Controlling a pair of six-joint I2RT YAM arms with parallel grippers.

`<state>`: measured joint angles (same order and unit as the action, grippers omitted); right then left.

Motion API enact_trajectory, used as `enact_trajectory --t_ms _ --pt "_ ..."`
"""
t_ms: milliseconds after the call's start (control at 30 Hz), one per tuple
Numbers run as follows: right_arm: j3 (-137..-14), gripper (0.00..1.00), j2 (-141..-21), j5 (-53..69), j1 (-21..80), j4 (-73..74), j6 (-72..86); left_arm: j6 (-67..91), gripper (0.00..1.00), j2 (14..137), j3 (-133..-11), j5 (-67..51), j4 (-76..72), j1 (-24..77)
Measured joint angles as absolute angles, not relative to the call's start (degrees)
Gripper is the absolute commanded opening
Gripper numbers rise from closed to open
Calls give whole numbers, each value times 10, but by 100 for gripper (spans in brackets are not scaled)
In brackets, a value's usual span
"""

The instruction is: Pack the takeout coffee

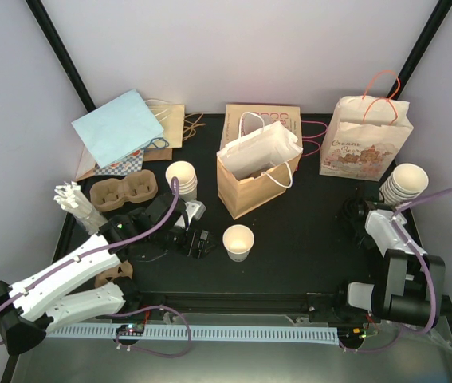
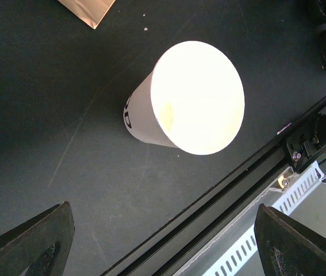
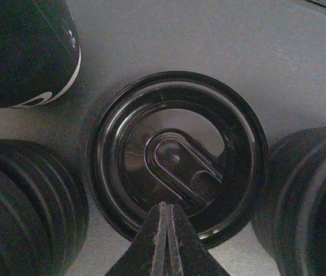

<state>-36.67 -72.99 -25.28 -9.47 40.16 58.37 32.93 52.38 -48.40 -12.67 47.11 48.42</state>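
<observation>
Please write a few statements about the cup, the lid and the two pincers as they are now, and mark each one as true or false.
1. The single paper cup stands upright with no lid on it. True.
2. The left pincer is closed around that cup. False: it is open, and the cup stands apart from its fingers.
3. The right pincer is shut, with its tip at the rim of a black lid. True.
4. The cup is inside the brown paper bag. False: it stands on the table, in front of the bag.
</observation>
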Motion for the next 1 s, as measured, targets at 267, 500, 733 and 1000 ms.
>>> enact_trajectory --t_ms 267,500,733,1000 --pt "-366 1 -711 -255 -97 405 584 328 88 523 -484 -126 471 484" --pt "-354 1 -714 -250 -126 399 580 325 88 520 -484 -126 471 484" --pt "-342 1 -738 -219 -142 384 573 325 88 520 -484 -126 471 484" --pt "-342 1 -755 -185 -143 377 573 324 88 520 -484 -126 471 484"
